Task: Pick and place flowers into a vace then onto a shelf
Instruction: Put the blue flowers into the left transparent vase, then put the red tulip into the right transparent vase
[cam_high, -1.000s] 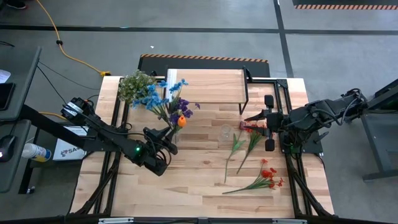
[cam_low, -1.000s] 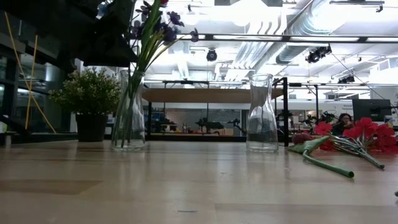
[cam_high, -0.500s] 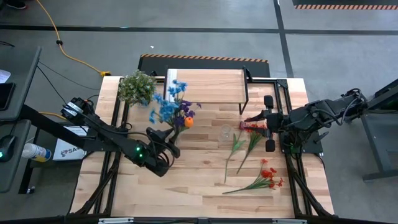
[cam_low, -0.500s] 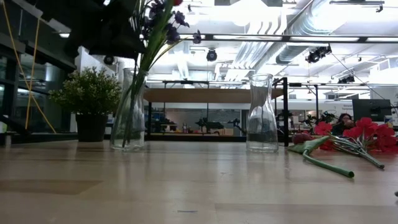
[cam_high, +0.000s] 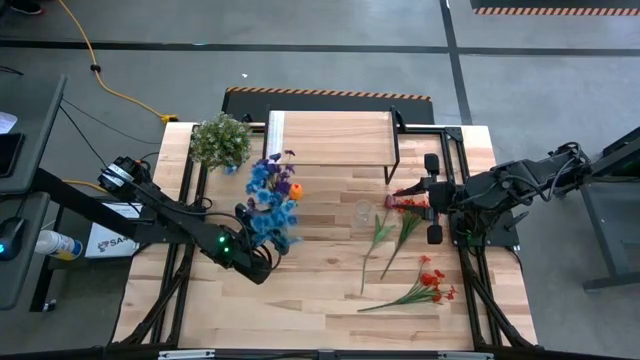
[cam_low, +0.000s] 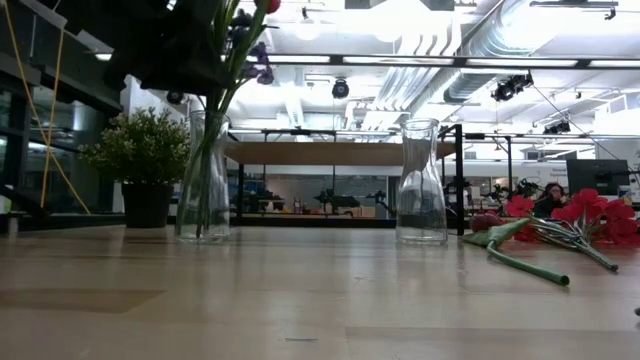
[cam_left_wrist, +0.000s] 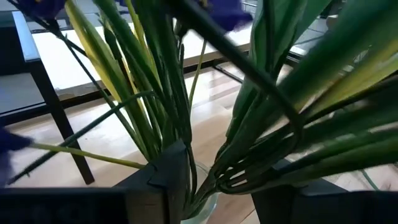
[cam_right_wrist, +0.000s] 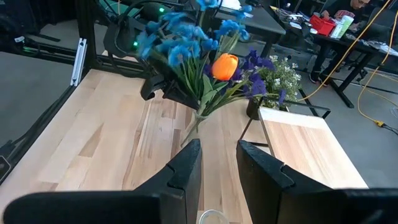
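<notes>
Left gripper (cam_high: 262, 243) clamped on the vase (cam_low: 203, 177) of flowers (cam_high: 271, 196), potted plant (cam_high: 220, 139) nearby; right gripper (cam_high: 432, 199) open

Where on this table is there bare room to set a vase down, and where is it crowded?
The shelf top is bare. So is the tabletop along the near edge, left of the red flowers. The left claw is shut on the bouquet vase, filling left-centre. It is crowded at the right: the empty vase, loose stems and right claw.
</notes>
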